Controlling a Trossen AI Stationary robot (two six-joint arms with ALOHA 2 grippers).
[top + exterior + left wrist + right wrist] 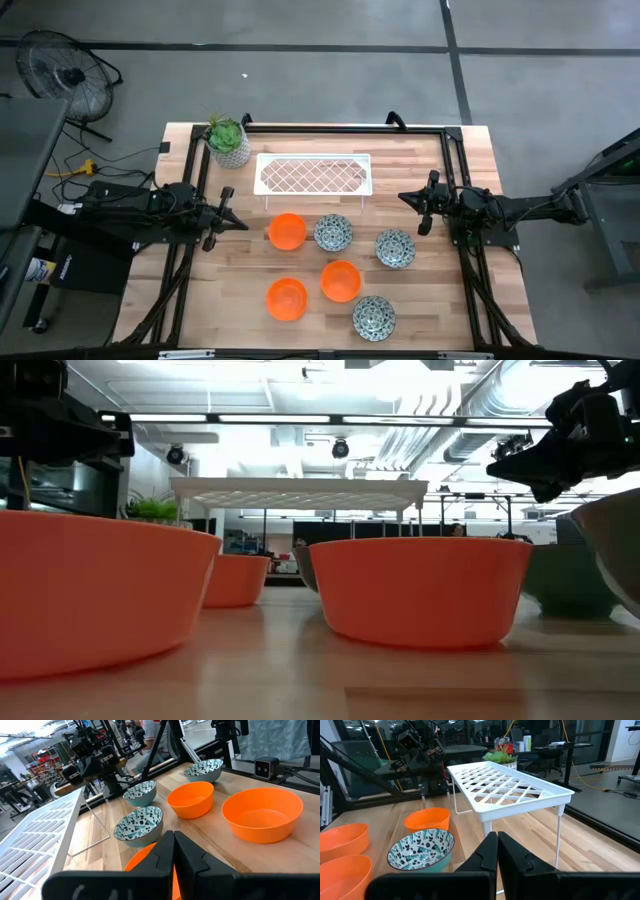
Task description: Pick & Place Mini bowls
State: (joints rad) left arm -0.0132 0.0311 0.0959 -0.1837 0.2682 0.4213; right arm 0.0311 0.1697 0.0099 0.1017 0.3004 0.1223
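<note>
Looking down, you see six mini bowls on the surface (420, 300) in front of the white rack (314, 174): orange ones (287, 231) (340, 281) (287, 299) and patterned ones (333, 233) (395, 248) (373, 318). Your left gripper (236, 220) hovers just beside the nearest orange bowl, fingers (162, 855) pressed together, empty. Your right gripper (410, 201) waits near the rack's end, fingers (487, 854) likewise together.

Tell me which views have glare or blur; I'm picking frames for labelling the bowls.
Low view: the ceiling lights blow out white, and the nearest orange bowl fills the foreground, soft and cropped. Left wrist view: the gripper blocks part of an orange bowl. High view: even light, all six bowls clear, with only faint shadows on the table.
</note>
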